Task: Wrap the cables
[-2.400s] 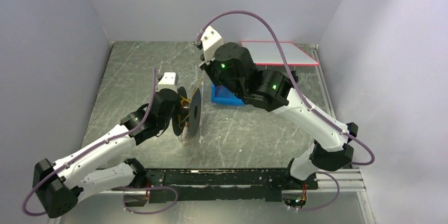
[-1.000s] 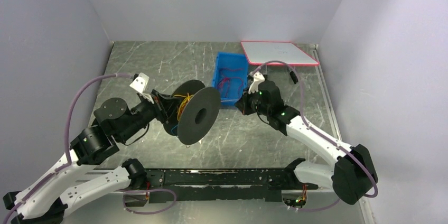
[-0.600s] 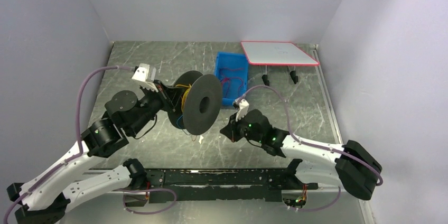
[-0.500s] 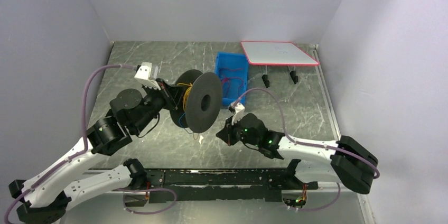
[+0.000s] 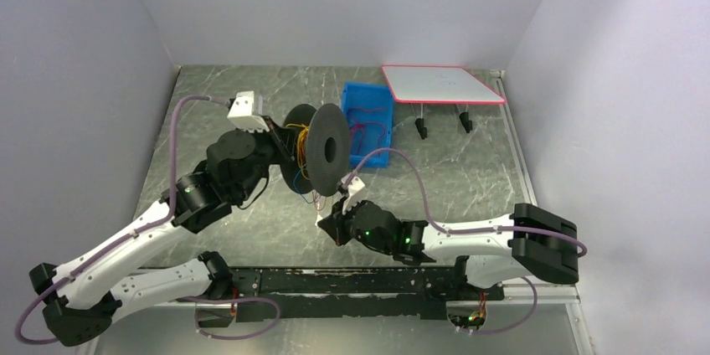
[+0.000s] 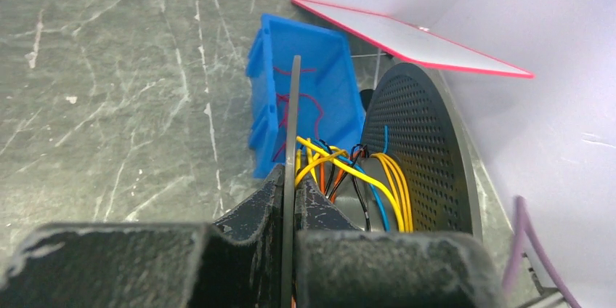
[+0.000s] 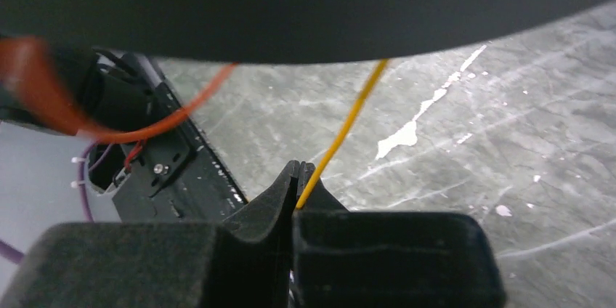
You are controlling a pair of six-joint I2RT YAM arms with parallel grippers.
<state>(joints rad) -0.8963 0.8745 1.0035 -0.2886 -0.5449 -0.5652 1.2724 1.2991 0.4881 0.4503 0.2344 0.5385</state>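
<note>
Cables (image 6: 341,170), where are they?

Most are wound round the middle of the grey spool (image 5: 326,150): yellow, orange and blue ones. One yellow cable (image 7: 341,134) runs down from the spool into the right gripper (image 7: 294,173), which is pinched tight on it. An orange cable (image 7: 181,115) hangs loose off to one side.

And the spool?

It stands on its edge, held up. The left gripper (image 6: 289,177) is clamped on the rim of the near disc.

Is there room to move?

The blue bin (image 5: 368,112) sits just behind the spool, with red wire in it. The white board (image 5: 439,83) stands further back on the right. Grey table (image 5: 469,179) shows on both sides of the arms, and the walls stand close around it.

How do the arms sit?

The left arm reaches up and forward, with its wrist turned toward the middle. The right arm lies low, stretched across the front to the left, with its gripper just below the spool.
</note>
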